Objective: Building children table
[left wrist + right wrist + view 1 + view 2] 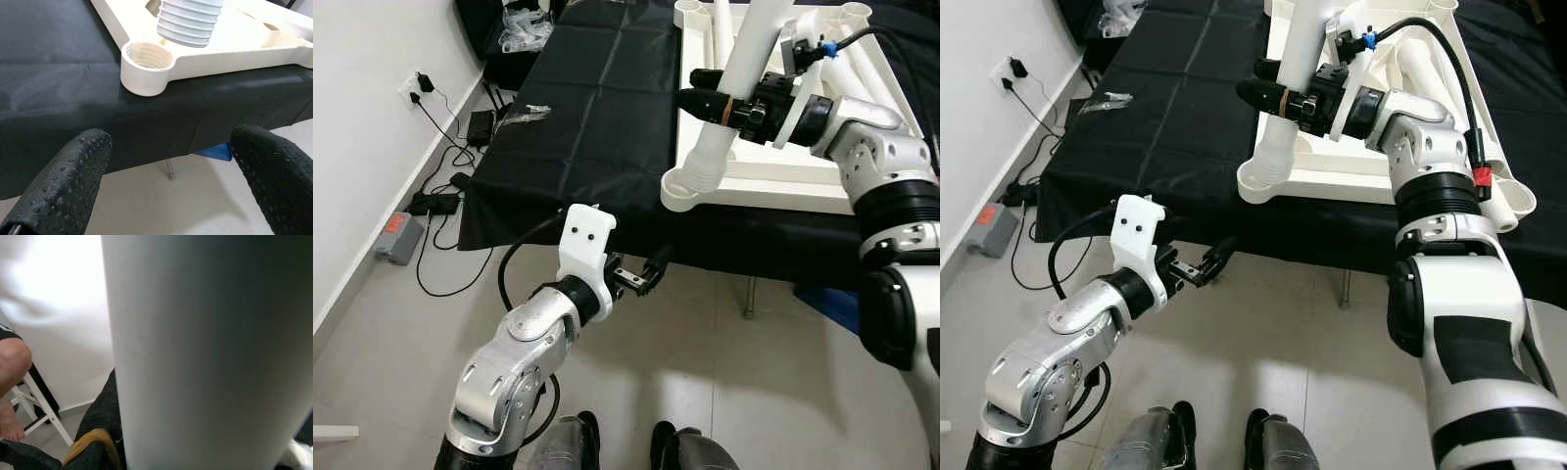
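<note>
Looking down from the head camera, you see your right gripper [710, 103] clenched around a white table leg [736, 83], holding it tilted over the near left corner of the upside-down white tabletop [773, 181]. The leg's ribbed, threaded end [190, 22] sits just above and beside the round threaded socket [145, 55] at that corner; from the left wrist view it looks apart from the socket, not seated in it. The tabletop lies on a work table draped in black cloth [597, 108], with its corner socket close to the cloth's front edge. Your left gripper [641, 276] hangs lower, in front of the cloth's edge and over the pale tiled floor [705, 392], with its two black fingers [66, 176] spread apart and grasping nothing. More white legs [1420, 69] lie on the far part of the tabletop. Off to your left, a wall socket [414, 90] with a plug, trailing black cables [440, 196] and a small grey and red box [398, 235] rest along the wall. In the right wrist view a person's bare knee [12, 362] shows beside the leg.
</note>
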Controlling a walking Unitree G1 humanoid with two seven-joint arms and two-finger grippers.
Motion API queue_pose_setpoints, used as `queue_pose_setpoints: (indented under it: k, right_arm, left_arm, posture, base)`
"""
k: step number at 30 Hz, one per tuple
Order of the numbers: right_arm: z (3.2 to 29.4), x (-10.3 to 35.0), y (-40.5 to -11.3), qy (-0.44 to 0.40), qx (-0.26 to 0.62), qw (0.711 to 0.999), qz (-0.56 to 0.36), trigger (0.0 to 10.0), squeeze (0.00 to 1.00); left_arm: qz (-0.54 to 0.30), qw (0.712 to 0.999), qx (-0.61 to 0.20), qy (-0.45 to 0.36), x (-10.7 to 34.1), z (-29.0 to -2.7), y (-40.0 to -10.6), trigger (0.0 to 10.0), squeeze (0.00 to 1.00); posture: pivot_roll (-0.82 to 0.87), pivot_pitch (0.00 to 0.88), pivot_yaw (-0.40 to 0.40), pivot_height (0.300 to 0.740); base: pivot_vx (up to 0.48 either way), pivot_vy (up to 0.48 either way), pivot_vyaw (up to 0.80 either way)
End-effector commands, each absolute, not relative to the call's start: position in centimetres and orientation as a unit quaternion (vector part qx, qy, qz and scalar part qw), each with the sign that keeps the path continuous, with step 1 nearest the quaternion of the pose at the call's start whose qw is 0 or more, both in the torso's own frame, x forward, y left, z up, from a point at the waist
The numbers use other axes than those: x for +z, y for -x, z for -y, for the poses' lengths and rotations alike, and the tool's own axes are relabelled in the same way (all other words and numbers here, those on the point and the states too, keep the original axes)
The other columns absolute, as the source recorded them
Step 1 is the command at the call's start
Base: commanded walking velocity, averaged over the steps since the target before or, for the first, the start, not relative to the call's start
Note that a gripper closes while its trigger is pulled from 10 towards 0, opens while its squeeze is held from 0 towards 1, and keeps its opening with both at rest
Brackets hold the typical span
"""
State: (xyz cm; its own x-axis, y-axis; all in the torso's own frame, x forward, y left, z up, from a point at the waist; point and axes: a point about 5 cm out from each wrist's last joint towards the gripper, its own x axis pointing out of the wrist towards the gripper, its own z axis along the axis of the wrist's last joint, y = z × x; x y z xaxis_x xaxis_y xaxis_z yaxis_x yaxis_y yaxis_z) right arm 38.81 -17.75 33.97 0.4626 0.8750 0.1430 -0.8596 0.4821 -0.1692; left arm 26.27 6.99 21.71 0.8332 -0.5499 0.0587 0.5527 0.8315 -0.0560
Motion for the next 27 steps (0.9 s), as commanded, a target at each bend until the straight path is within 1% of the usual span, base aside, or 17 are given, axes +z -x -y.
queue_pose_setpoints:
  k: [1, 5, 8, 13, 15, 17, 21, 24, 25, 26, 27]
  right_arm:
    - [17.3, 34.8, -38.7, 0.04, 0.518, 0.846, 0.118, 10.0, 0.0]
    - [15.8, 35.4, -38.8, 0.037, 0.533, 0.834, 0.139, 10.0, 0.0]
    - [15.3, 35.7, -38.8, 0.036, 0.543, 0.826, 0.144, 10.0, 0.0]
    - [14.7, 35.8, -38.8, 0.038, 0.557, 0.818, 0.141, 10.0, 0.0]
    - [14.3, 36.0, -38.6, 0.043, 0.577, 0.805, 0.135, 10.0, 0.0]
    - [14.1, 36.0, -38.6, 0.045, 0.584, 0.8, 0.132, 10.0, 0.0]
    - [14.1, 36.1, -38.5, 0.046, 0.588, 0.797, 0.13, 10.0, 0.0]
    - [14.1, 36.5, -38.6, 0.053, 0.578, 0.802, 0.142, 10.0, 0.0]
    - [14.3, 37.6, -38.7, 0.039, 0.549, 0.816, 0.174, 10.0, 0.0]
    - [14.3, 37.6, -38.7, 0.039, 0.549, 0.816, 0.174, 10.0, 0.0]
    - [14.7, 38.8, -38.7, 0.025, 0.509, 0.834, 0.211, 10.0, 0.0]
  left_arm:
    - [0.014, 0.956, -0.292, 0.033, 21.5, -7.0, -25.9, 10.0, 0.0]
    - [0.009, 0.954, -0.297, 0.035, 21.4, -7.0, -25.4, 10.0, 0.0]
    - [0.007, 0.952, -0.303, 0.031, 21.4, -6.8, -25.0, 10.0, 0.0]
    - [0.005, 0.95, -0.312, 0.026, 21.3, -6.5, -24.6, 10.0, 0.0]
    - [0.001, 0.95, -0.312, 0.028, 21.2, -6.5, -24.2, 10.0, 0.0]
    - [0.0, 0.95, -0.311, 0.029, 21.2, -6.5, -24.1, 10.0, 0.0]
    - [-0.002, 0.95, -0.309, 0.03, 21.2, -6.6, -23.9, 10.0, 0.0]
    - [-0.003, 0.951, -0.307, 0.03, 21.2, -6.7, -23.8, 10.0, 0.0]
    - [-0.001, 0.953, -0.301, 0.028, 21.1, -6.9, -23.9, 10.0, 0.0]
    - [-0.001, 0.953, -0.301, 0.028, 21.1, -6.9, -23.9, 10.0, 0.0]
    - [0.005, 0.957, -0.289, 0.033, 21.4, -7.1, -24.3, 10.0, 0.0]
  posture:
    - [0.17, 0.318, -0.025, 0.74]
    - [0.19, 0.331, -0.023, 0.74]
    - [0.19, 0.34, -0.02, 0.74]
    - [0.21, 0.354, -0.025, 0.74]
    - [0.21, 0.372, -0.026, 0.74]
    - [0.21, 0.378, -0.027, 0.74]
    - [0.22, 0.38, -0.029, 0.74]
    - [0.22, 0.375, -0.026, 0.74]
    - [0.22, 0.366, -0.026, 0.74]
    - [0.22, 0.366, -0.026, 0.74]
    - [0.2, 0.33, -0.026, 0.74]
  base:
    - [0.0, 0.0, 0.0]
    - [0.0, 0.0, 0.0]
    - [0.0, 0.0, 0.0]
    - [0.0, 0.0, 0.0]
    - [0.0, 0.0, 0.0]
    - [0.0, 0.0, 0.0]
    - [0.0, 0.0, 0.0]
    - [0.0, 0.0, 0.0]
    - [0.0, 0.0, 0.0]
    - [0.0, 0.0, 0.0]
    - [0.0, 0.0, 0.0]
